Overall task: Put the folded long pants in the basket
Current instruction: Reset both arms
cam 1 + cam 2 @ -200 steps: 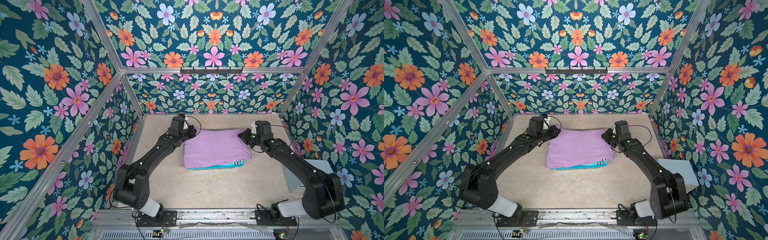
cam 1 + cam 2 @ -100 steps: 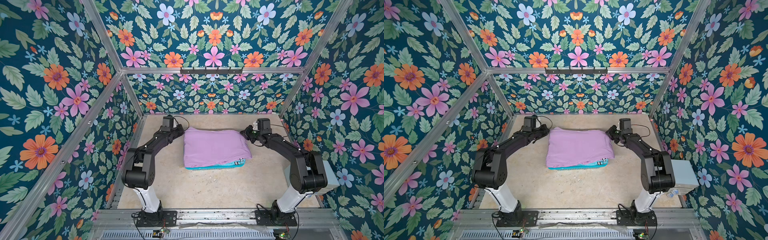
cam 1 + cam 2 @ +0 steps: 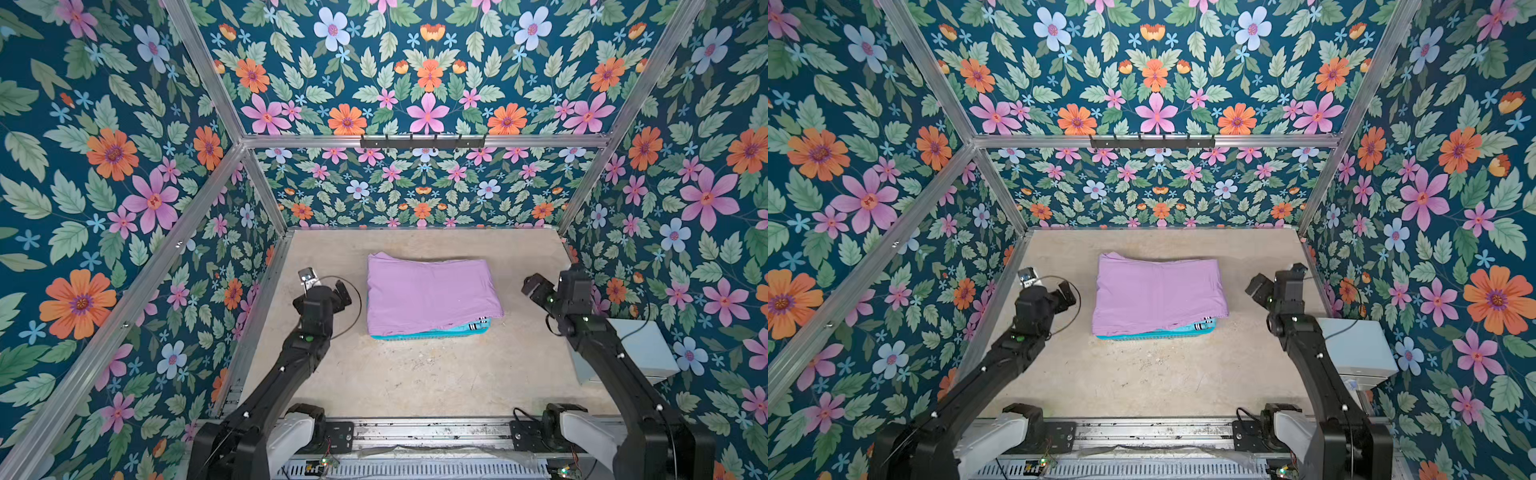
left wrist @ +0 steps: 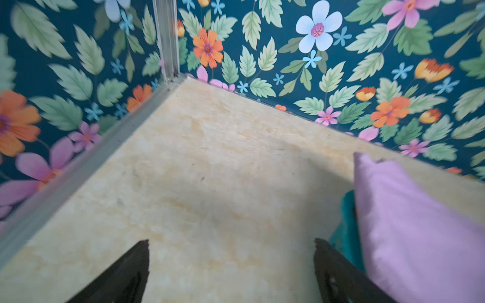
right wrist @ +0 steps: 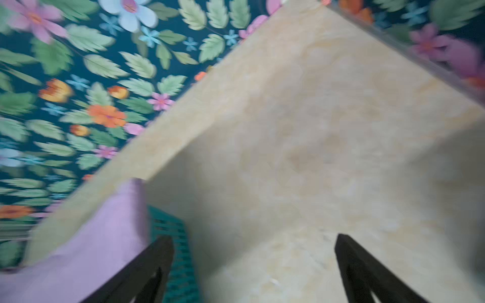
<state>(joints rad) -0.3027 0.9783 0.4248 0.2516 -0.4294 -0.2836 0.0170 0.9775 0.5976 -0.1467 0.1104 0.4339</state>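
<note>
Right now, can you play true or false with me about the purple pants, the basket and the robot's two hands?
1. The purple pants lie on top of the pile in the basket. True.
2. The left hand is holding the purple pants. False: it is open and empty, off to the side of the pile.
3. Blue pants with a striped band peek out under the purple pants. True.
4. The right hand is shut. False: it is open, with only bare table between its fingers.
5. The basket is red. False: it is blue-green.
</note>
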